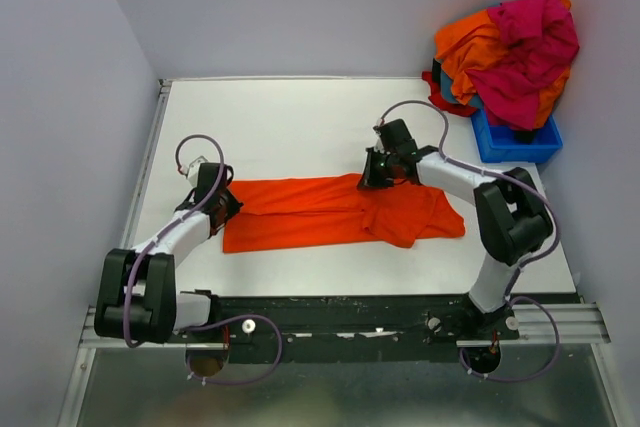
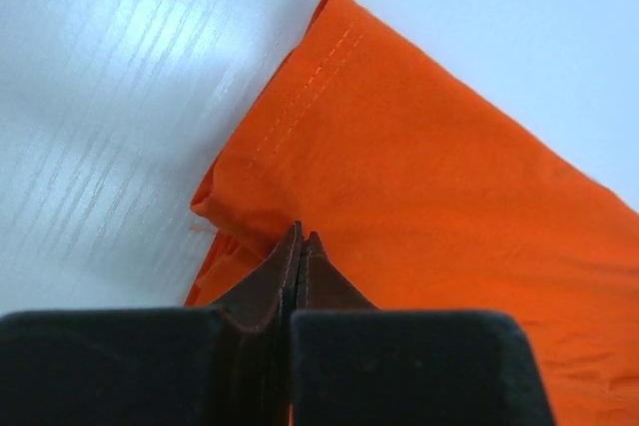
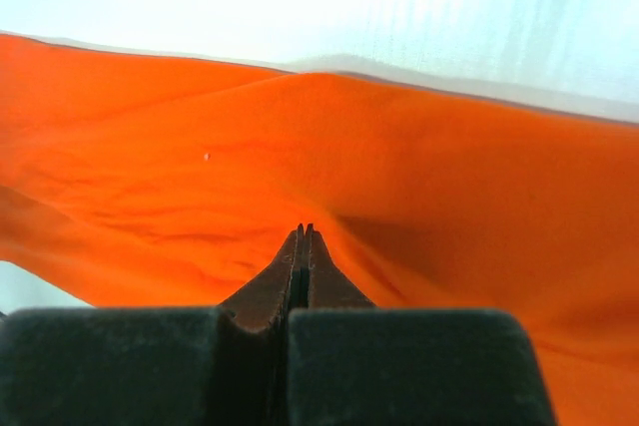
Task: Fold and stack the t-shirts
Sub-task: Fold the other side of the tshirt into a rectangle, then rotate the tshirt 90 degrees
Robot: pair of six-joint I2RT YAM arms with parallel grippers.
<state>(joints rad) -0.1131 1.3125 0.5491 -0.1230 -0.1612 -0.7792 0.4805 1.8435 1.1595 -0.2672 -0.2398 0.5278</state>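
One bright orange cotton t-shirt [image 1: 330, 217] lies spread flat across the middle of the white desk [image 1: 300, 117], closer to the front edge than the back. Two arms reach to it. The left end effector [image 1: 222, 205] is shut and empty just over the shirt's left end, right by a stitched hem. The right end effector [image 1: 378, 175] is shut and empty over the shirt, in from its far edge. One blue plastic bin [image 1: 520, 144] sits in the far right corner, well apart from the shirt. It holds a pile of soft t-shirts [image 1: 515, 47] in orange, pink and red; I cannot count them. Bare desk lies behind the shirt. Walls close in the left, back and right.
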